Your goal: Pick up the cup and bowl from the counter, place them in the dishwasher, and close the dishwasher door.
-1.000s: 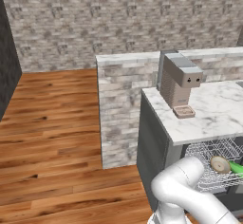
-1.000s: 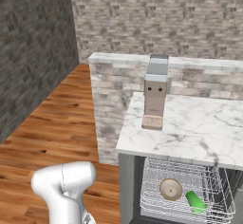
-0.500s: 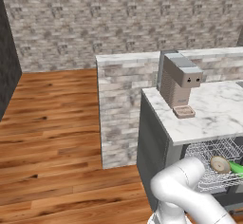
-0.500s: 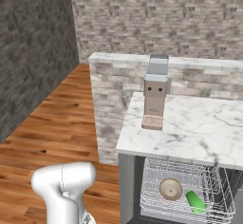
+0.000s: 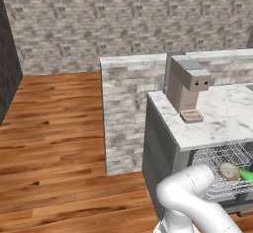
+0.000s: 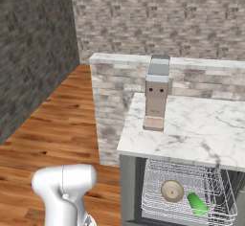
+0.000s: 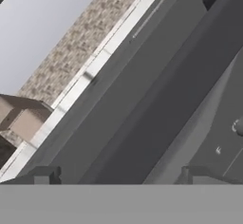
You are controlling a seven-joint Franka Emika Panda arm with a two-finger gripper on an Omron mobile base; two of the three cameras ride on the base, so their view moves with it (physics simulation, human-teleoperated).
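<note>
Gripper [image 7: 116, 175] fingertips spread apart, nothing between them, close against a dark grey panel. Bowl [image 6: 172, 191] and cup [image 6: 197, 204] lie side by side in the pulled-out wire rack [image 6: 158, 170] under the desk [image 6: 201, 129]; cup right of bowl. Coffee machine [image 6: 156, 95] on desk

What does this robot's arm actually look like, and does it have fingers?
The arm is smooth glossy white, built of fat rounded tube-like segments with a bulbous elbow, and carries no visible cables. Its gripper ends in two small dark grey, blocky fingertips, seen at the bottom of the hand view.
</note>
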